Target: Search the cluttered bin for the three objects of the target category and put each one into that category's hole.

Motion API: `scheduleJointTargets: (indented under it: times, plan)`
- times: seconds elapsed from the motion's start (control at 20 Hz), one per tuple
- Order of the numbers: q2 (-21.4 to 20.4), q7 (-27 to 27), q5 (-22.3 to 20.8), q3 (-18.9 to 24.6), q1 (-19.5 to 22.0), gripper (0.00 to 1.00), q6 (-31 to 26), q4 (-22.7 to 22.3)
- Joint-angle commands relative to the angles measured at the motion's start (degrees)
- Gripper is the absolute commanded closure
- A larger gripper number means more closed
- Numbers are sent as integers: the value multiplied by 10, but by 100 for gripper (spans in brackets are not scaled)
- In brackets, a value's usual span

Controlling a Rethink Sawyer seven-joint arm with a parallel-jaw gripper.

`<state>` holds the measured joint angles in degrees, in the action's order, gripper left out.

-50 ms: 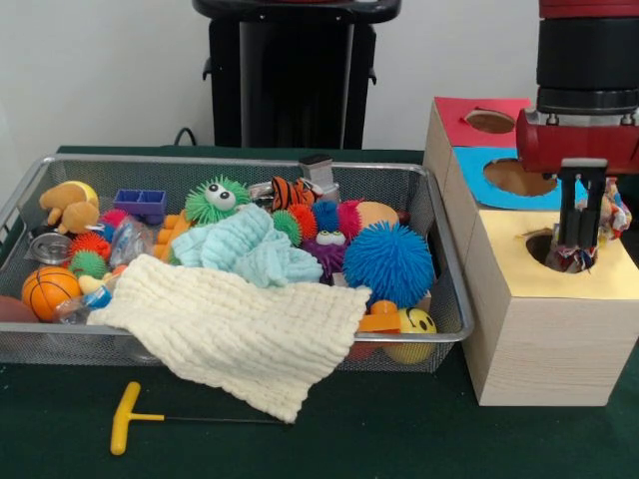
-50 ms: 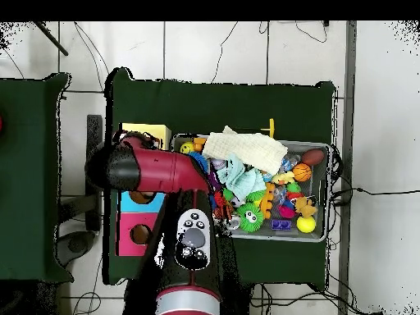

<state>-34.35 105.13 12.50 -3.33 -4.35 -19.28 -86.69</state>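
Nearest, a yellow-handled T tool on the green table, cream cloth spilling over the wire bin. Beyond, gripper over the wooden box's yellow hole, clamped on a crumpled multicoloured toy.

A cream waffle-textured cloth is draping over a silver mesh bin. A pale mint cloth, a bright blue spiky ball and an orange, black-lined basketball are showing inside. The wooden box is showing red, blue and yellow top panels. A yellow-handled tool is lying on dark green tabletop.
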Motion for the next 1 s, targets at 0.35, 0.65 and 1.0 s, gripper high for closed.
scheduleJointTargets:
  times: [0.35,0.65,1.0]
  plan:
    - [-126,-52,-59,16,53,100,-242,37]
    - [-144,-35,-81,22,58,100,-266,40]
    - [-157,-5,-84,29,53,100,-263,9]
